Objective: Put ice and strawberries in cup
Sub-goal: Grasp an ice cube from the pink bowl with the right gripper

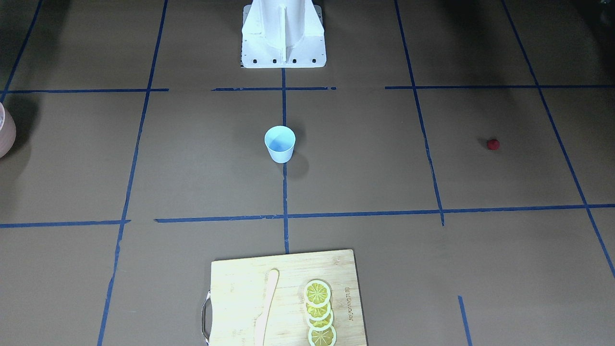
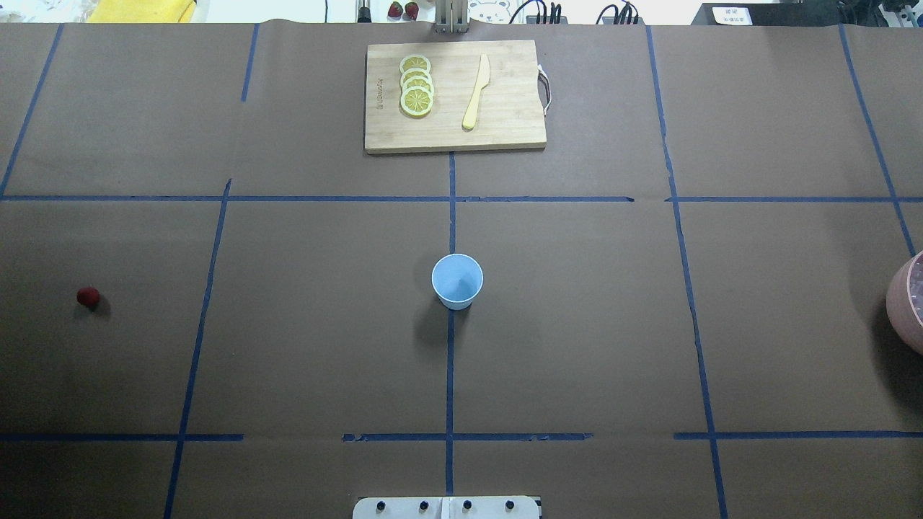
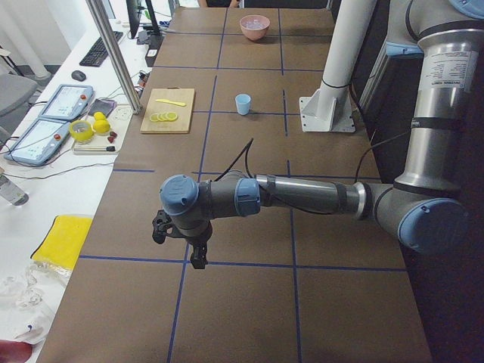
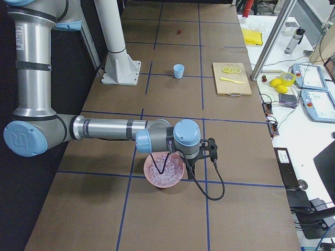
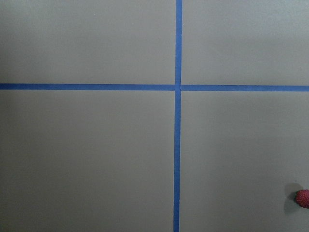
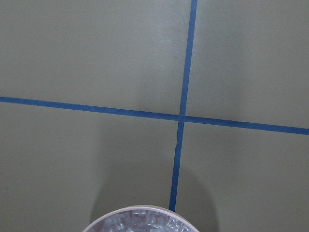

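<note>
The light-blue cup [image 2: 457, 281] stands upright on the centre tape line, closest to the robot's base. Level with it, the strawberry [image 2: 88, 296] lies well off to the robot's left, and the left gripper [image 3: 199, 257] hangs above the table near it. The ice [image 4: 163, 171] fills a pink bowl [image 2: 907, 303] far to the right, just by the right gripper [image 4: 189, 163]. The left gripper is empty; the right gripper's grip cannot be told. Farthest away, a wooden cutting board [image 2: 505, 133] carries lemon slices [image 2: 416, 85] and a pale knife [image 2: 477, 92].
</note>
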You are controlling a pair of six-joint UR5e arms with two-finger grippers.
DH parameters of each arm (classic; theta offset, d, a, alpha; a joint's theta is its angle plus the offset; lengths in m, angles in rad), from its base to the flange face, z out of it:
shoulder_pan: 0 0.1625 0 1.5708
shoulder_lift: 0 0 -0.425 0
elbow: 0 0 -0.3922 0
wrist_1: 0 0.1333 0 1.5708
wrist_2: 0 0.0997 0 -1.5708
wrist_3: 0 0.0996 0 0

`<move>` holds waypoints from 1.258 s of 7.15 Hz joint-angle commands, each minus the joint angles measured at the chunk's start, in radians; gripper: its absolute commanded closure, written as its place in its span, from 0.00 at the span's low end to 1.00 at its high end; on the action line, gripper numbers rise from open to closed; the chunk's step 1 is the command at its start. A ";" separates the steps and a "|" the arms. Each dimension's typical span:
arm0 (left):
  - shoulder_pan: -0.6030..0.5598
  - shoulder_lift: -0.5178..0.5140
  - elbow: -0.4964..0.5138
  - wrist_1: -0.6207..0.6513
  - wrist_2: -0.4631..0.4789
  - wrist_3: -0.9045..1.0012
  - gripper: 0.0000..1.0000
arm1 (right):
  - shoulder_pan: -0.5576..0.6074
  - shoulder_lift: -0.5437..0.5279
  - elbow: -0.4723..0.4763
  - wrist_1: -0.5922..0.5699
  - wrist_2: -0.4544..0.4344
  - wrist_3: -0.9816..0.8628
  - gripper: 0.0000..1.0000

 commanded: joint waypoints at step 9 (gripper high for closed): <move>-0.001 0.003 -0.012 0.000 -0.002 0.000 0.00 | -0.215 -0.117 0.022 0.162 -0.088 0.016 0.17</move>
